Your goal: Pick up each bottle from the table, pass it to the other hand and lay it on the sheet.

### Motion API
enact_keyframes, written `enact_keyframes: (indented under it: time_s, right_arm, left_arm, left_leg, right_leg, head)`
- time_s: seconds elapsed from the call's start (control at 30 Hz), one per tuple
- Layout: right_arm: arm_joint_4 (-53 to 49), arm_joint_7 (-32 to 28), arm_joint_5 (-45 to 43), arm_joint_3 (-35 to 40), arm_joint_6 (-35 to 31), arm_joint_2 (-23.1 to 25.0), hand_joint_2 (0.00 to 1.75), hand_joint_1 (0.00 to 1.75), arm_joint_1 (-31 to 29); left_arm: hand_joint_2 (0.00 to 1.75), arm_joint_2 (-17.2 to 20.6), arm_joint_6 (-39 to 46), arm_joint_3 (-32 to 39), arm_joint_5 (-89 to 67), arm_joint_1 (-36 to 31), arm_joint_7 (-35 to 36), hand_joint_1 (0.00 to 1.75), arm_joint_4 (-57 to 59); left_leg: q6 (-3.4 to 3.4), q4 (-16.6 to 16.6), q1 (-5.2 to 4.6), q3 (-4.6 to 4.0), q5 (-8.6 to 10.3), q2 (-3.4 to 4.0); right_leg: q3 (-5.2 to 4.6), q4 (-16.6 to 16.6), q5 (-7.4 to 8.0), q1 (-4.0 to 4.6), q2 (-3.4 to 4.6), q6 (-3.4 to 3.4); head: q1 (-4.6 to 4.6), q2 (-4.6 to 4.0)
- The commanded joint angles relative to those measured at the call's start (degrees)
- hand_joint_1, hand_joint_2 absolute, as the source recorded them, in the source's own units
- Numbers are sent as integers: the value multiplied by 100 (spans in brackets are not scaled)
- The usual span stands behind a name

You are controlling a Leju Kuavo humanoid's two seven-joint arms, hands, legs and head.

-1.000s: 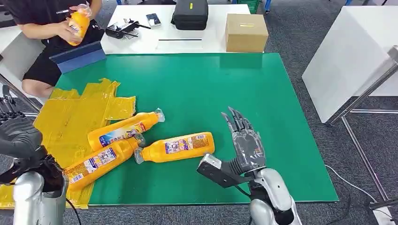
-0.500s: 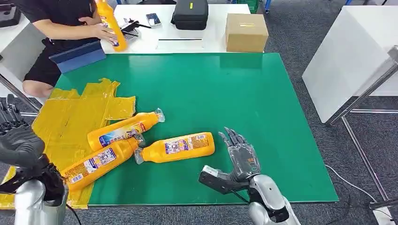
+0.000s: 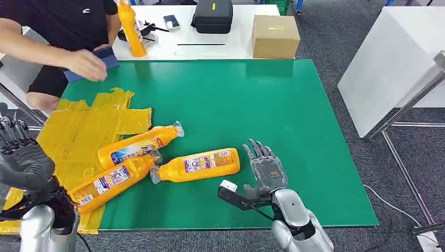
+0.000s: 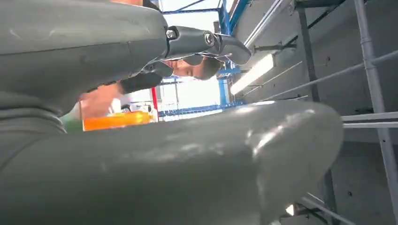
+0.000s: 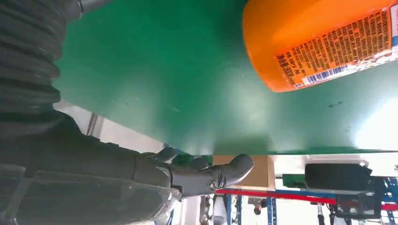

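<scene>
Grey fingers spread and empty, our right hand [image 3: 265, 170] hovers just beside the nearest orange bottle [image 3: 199, 165], lying on the green table [image 3: 294, 105] off the yellow sheet [image 3: 78, 131]. We judge its plastic stiff but slick; mid-body looks safest. Our left hand [image 3: 23, 163] holds nothing.

We see printed labels on the three lying bottles [image 3: 198, 165] and, up close, small print with a barcode on the nearest one near the desk's [image 3: 294, 105] front edge, but we can read no word or number.
</scene>
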Motion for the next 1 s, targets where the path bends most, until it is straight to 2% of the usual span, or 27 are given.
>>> enact_keyframes:
  time_s: [0.03, 0.47, 0.73, 1.0]
  right_arm:
    - [315, 168, 162, 283, -58, -30, 175, 0, -131]
    - [489, 197, 250, 392, -38, 44, 175, 0, -18]
    - [994, 215, 352, 469, -22, 210, 175, 0, -323]
    - [1284, 194, 380, 460, -59, 330, 175, 0, -525]
  left_arm:
    - [0, -48, -13, -184, -10, -283, -1, 0, 528]
    - [0, 23, -5, -266, -10, -307, -1, 0, 559]
    - [0, 139, 48, -321, 67, -132, -11, 0, 515]
    - [0, 53, 96, -356, 73, -20, -19, 0, 434]
  left_leg:
    - [-7, -7, -3, 16, -1, -7]
    - [-9, -10, -2, 22, -3, -9]
    - [-9, -10, -3, 19, -2, 5]
    - [-9, -12, -5, 23, -3, 7]
  right_leg:
    - [18, -5, -5, -3, -12, 0]
    - [24, -8, -6, -2, -16, 0]
    - [18, -7, -2, -2, -2, -1]
    - [21, -7, -3, -5, 0, 0]
  head:
    - [0, 0]
    - [0, 0]
    - [0, 0]
    - [0, 0]
